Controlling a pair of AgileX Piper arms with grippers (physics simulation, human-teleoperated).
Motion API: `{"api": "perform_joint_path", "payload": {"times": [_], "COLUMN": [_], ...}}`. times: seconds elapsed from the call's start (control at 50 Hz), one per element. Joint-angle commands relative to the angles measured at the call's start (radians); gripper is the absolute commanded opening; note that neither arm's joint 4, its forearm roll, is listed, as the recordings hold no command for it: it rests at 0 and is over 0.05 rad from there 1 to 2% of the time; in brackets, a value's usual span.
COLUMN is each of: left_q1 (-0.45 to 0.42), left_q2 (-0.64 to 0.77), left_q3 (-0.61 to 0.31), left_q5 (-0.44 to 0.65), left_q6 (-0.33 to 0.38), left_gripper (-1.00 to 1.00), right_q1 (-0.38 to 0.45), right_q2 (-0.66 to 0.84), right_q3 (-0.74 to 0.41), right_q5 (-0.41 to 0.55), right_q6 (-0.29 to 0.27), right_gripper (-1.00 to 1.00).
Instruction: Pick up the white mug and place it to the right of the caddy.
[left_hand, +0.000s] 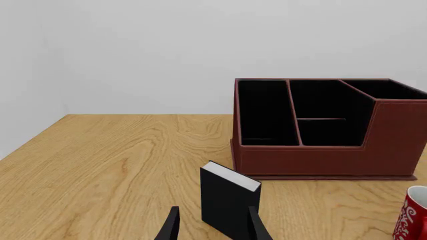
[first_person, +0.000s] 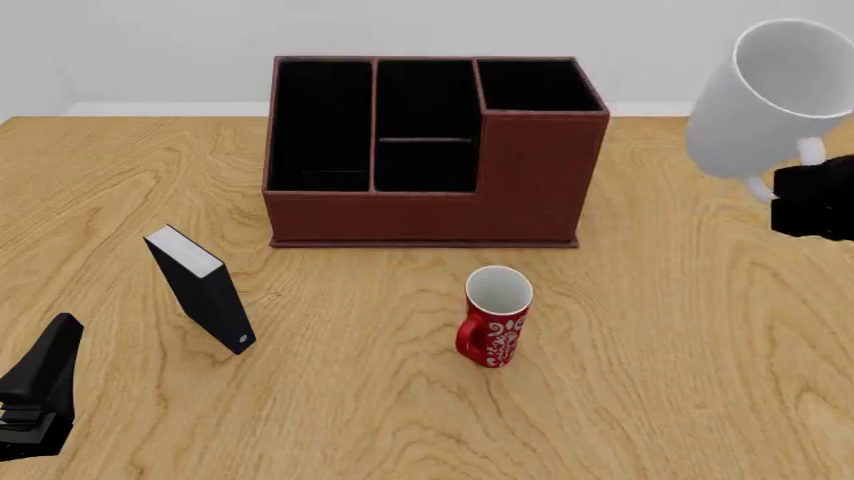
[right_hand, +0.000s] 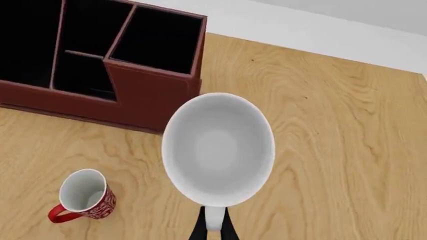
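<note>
Two claws show. The right claw (right_hand: 212, 227) pinches the loop handle of the white mug (first_person: 774, 95), holding it tilted in the air above the desk (first_person: 667, 360), to the right of the caddy (first_person: 427, 150); its inside looks bare. The left claw (left_hand: 212, 225) hangs low with its fingers spread and nothing between them, a black book-like box (first_person: 200, 290) standing just ahead. The desk is pale wood grain, backed by a plain light wall. The caddy's black-lined compartments look bare. A red mug (first_person: 497, 318) stands upright before the caddy.
</note>
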Motion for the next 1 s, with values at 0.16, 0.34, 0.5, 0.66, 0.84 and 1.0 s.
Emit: {"api": "perform_joint_path", "payload": {"times": [0.16, 0.34, 0.5, 0.66, 0.84, 1.0], "left_q1": [0.000, 0.000, 0.000, 0.000, 0.000, 0.000], "left_q2": [0.000, 0.000, 0.000, 0.000, 0.000, 0.000], "left_q3": [0.000, 0.000, 0.000, 0.000, 0.000, 0.000], "left_q5": [0.000, 0.000, 0.000, 0.000, 0.000, 0.000], "left_q6": [0.000, 0.000, 0.000, 0.000, 0.000, 0.000], "left_gripper": [1.00, 1.00, 1.00, 1.00, 1.00, 1.00], "right_q1": [-0.019, 0.004, -0.007, -0.020, -0.020, -0.035], "right_q2": [0.133, 0.237, 0.304, 0.359, 0.414, 0.473], "right_q3": [-0.092, -0.183, -0.233, -0.317, -0.373, -0.437], "right_q5": [-0.032, -0.023, -0.019, 0.011, 0.020, 0.034], "right_q6": [0.021, 0.050, 0.041, 0.044, 0.049, 0.051], "right_gripper": [-1.00, -1.00, -1.00, -1.00, -1.00, -1.00]}}
